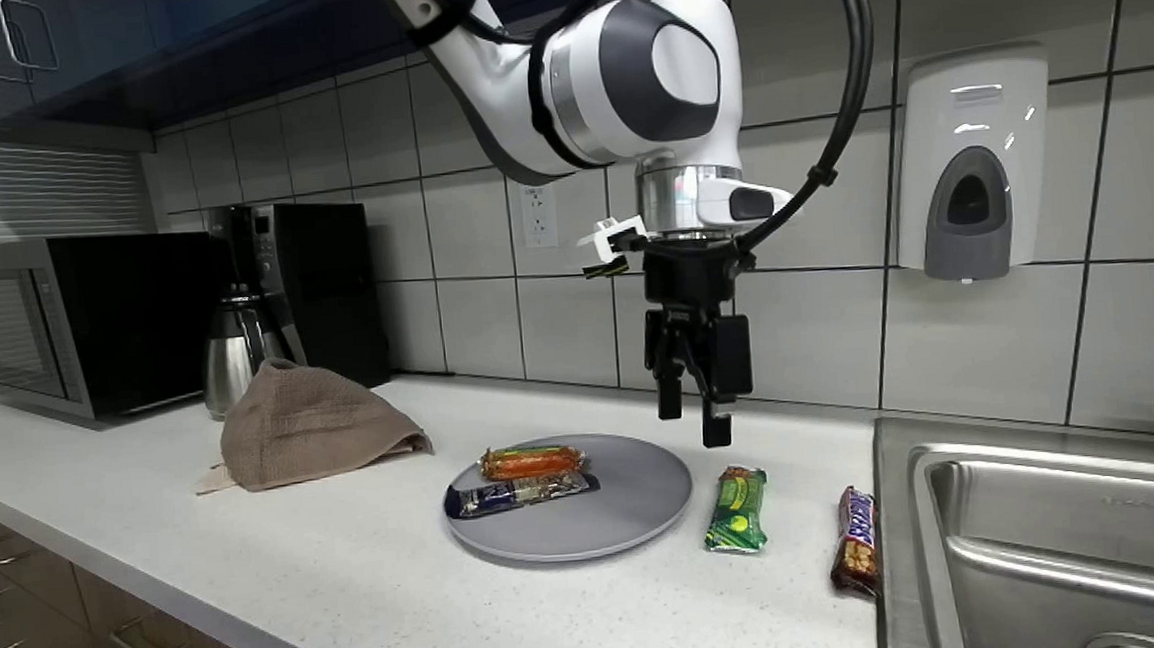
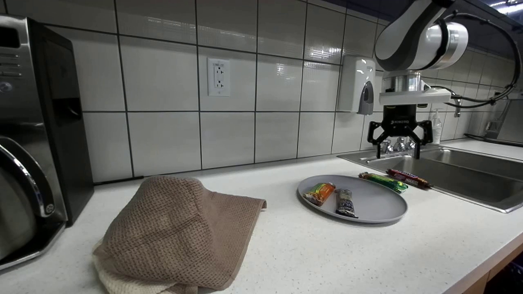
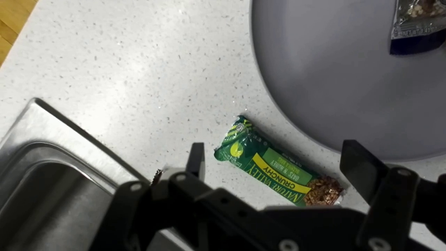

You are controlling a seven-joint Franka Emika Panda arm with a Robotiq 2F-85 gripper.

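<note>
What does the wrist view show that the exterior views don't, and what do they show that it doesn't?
Only in the wrist view can you read the green-wrapped bar: its label, upside down, says "Nature Valley", "Crunchy" and "Oats 'n Honey".

Only the exterior views, both of them, show the brown towel, soap dispenser, wall outlet and the robot's white arm.

All views share that bar, the open black gripper holding nothing, the grey plate, the silver-and-blue bar on it (cut off in the wrist view), the white counter and the steel sink.
</note>
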